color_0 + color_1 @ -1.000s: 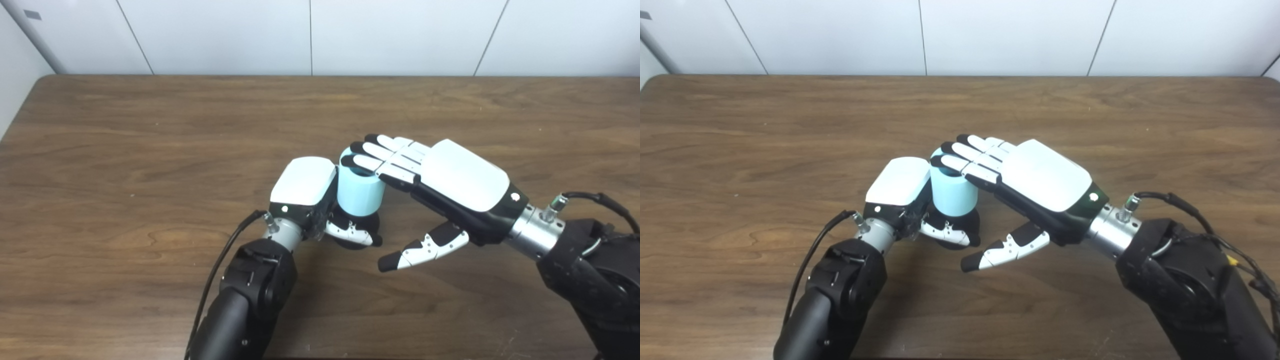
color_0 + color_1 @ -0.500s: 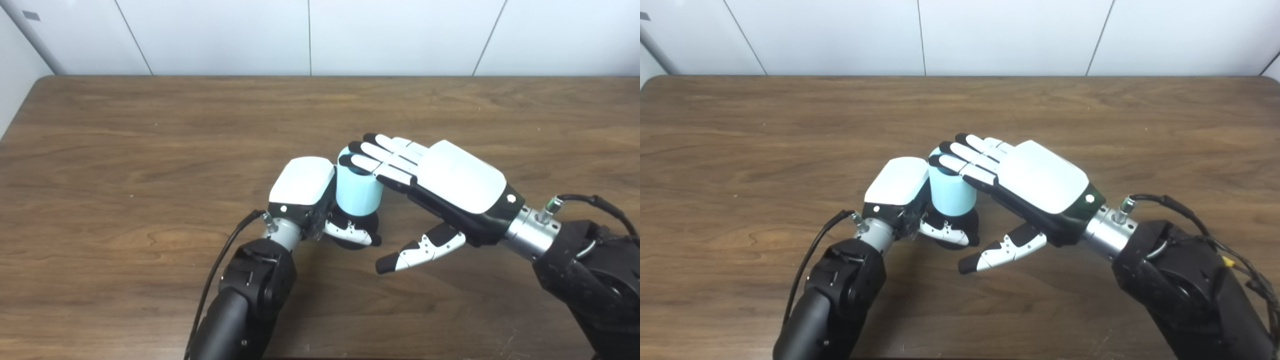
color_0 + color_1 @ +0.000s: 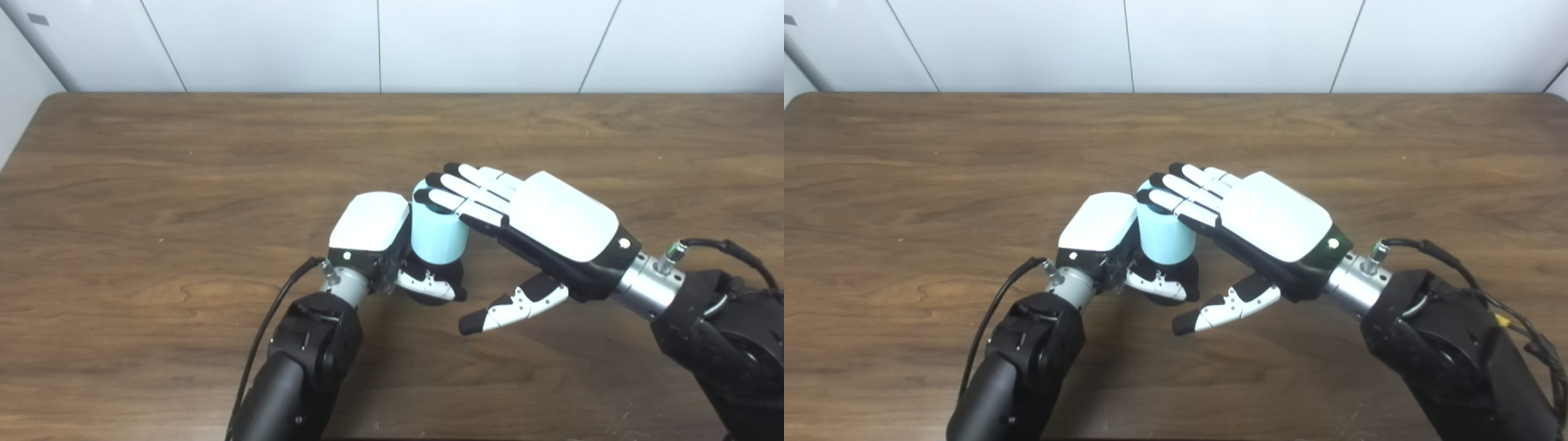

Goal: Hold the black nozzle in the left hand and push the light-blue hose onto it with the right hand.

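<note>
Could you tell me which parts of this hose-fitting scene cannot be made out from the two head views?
- Black nozzle: both views show only a dark base; the light-blue hose and left hand cover the rest.
- How far the hose is seated: the joint is hidden.
- Hose opening: right hand fingers lie across it.
- Left hand's fingers: behind its back plate and the hose.
- Both forearms: cut off by the bottom edge.

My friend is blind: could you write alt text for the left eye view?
The left hand grips a black nozzle on a wooden table, while the right hand lays flat fingers on top of the light-blue hose standing on it.
</note>
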